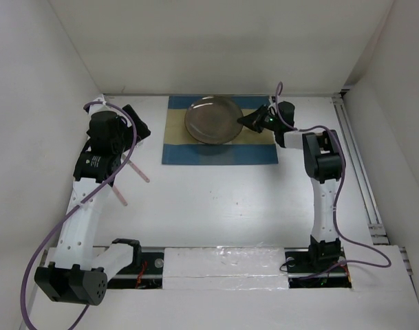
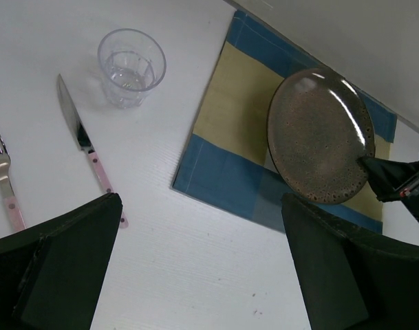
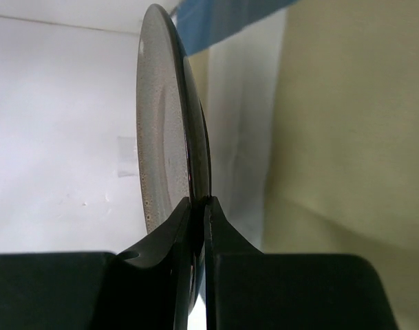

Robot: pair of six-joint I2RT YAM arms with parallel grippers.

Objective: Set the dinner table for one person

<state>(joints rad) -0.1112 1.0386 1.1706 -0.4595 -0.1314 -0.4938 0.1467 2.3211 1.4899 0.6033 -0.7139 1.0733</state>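
Top external view: the right gripper (image 1: 254, 120) is clamped on the right rim of the brown plate (image 1: 210, 118), which sits over the far half of the blue-and-tan placemat (image 1: 188, 155) at the far middle of the white dinner table (image 1: 223, 213). The left gripper (image 1: 132, 125) hangs over the far left of the table.

Left wrist view: its jaws stand wide apart and hold nothing. Below them a glass (image 2: 131, 67), a knife (image 2: 85, 144) and a fork (image 2: 4, 175) lie on bare tabletop left of the placemat. The plate casts a shadow on the cloth, so it may be slightly raised.

Right wrist view: the two fingers pinch only the thin lip of the plate, seen edge-on. With so narrow a hold the plate could pivot or slip. If the jaws part before it lies flat, it may drop and skid off centre.
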